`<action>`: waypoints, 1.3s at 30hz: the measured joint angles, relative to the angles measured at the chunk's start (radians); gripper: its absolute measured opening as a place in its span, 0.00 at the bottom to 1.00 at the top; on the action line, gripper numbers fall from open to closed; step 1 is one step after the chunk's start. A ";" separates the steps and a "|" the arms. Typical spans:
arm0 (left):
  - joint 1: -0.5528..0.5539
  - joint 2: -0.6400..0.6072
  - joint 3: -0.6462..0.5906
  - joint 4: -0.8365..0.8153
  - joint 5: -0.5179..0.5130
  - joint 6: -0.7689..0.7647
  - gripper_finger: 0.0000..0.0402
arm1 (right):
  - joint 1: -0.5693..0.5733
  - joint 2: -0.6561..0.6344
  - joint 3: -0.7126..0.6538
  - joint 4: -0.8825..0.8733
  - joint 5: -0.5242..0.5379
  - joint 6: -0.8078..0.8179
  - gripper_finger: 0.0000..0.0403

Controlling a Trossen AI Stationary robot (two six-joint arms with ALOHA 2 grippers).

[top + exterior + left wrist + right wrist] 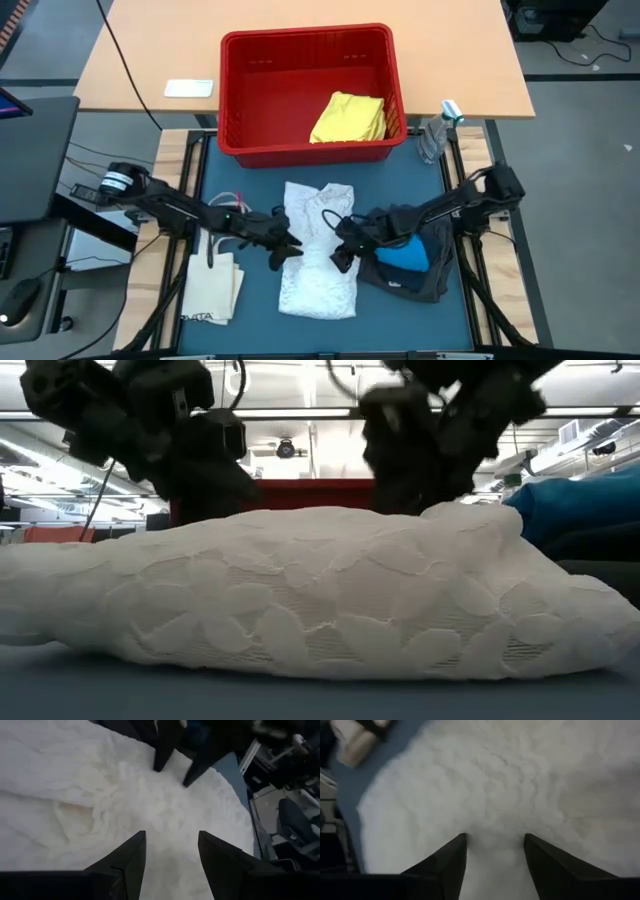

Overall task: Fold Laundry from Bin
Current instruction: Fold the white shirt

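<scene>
Laundry item in work: a white textured cloth (318,250) lies crumpled at the centre of the blue table mat (250,330), on the near side of the red bin (240,100). The bin stands at the far edge of the mat and holds a yellow piece (348,118) in its right half.

Left gripper (285,250) sits at the cloth's left edge. Its fingers (125,862) stand apart, tips hovering above the white fabric; nothing is clamped between them.

Right gripper (343,240) sits at the cloth's right edge, facing the left one. Its fingers (547,862) are likewise spread, tips above the white fabric, gripping nothing.

A bright blue piece (405,255) rests on a dark grey piece (430,285), just right of the white cloth, under the right arm.

A cream tote bag (212,285) lies at the mat's left edge. A clear plastic bottle (435,135) stands right of the bin.
</scene>
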 joint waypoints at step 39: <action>0.334 0.047 -0.001 -0.035 0.062 -0.006 0.29 | -0.320 0.003 0.000 0.011 -0.129 -0.043 0.37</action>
